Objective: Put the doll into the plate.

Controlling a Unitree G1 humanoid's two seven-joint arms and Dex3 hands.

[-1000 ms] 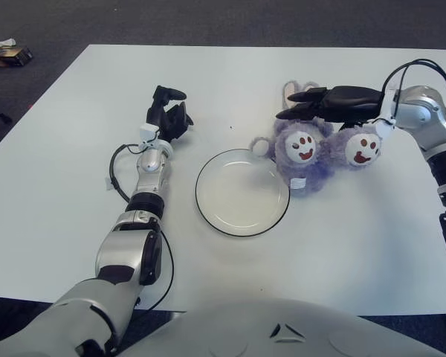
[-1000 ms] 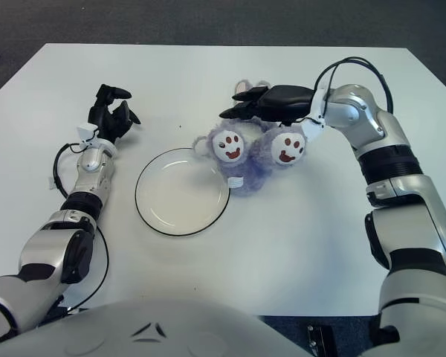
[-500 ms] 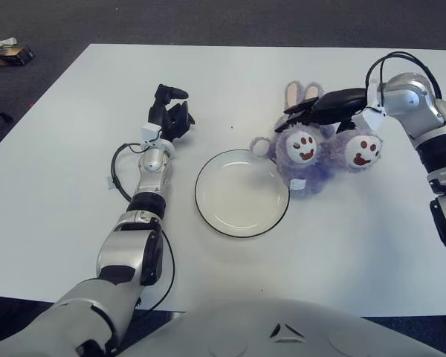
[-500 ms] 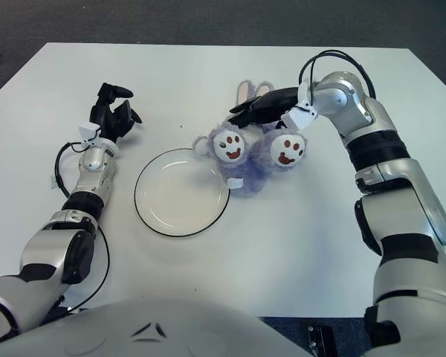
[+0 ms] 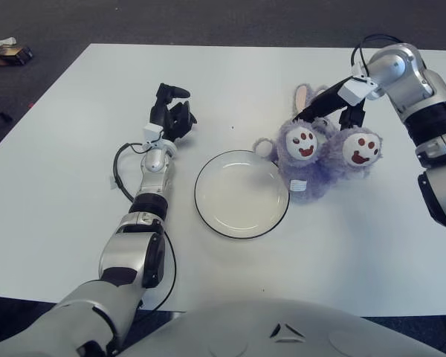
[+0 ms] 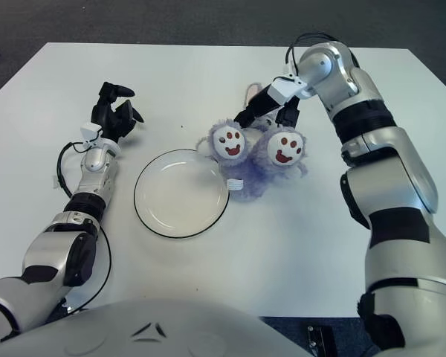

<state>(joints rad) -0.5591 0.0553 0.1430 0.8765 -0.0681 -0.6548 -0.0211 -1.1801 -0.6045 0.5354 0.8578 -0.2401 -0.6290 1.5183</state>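
Nearest, the plate (image 5: 241, 193) lies flat on the white table (image 5: 372, 253), round and pale with a thin dark rim, its inside bare. Just beyond its right rim sits the doll (image 5: 323, 152), a fluffy lavender plush lying on the tabletop with two white round foot soles turned up, each marked with dark red paw prints; one small rounded limb touches or overlaps the plate's rim, and a little white tag shows at its near side. Pale ears (image 5: 302, 94) stick out at its far end. Over that far end the right hand (image 5: 333, 106) reaches down from the bent right arm, its dark fingers (image 5: 316, 110) pointed low against the plush behind the soles; whether they pinch the fur or merely touch it cannot be told. Left of the plate, well apart from the doll, the left hand (image 5: 172, 115) shows with fingers loosely curled and holding nothing. Bare tabletop runs wide on the near side and to the far edge, beyond which dark floor (image 5: 208, 22) shows.
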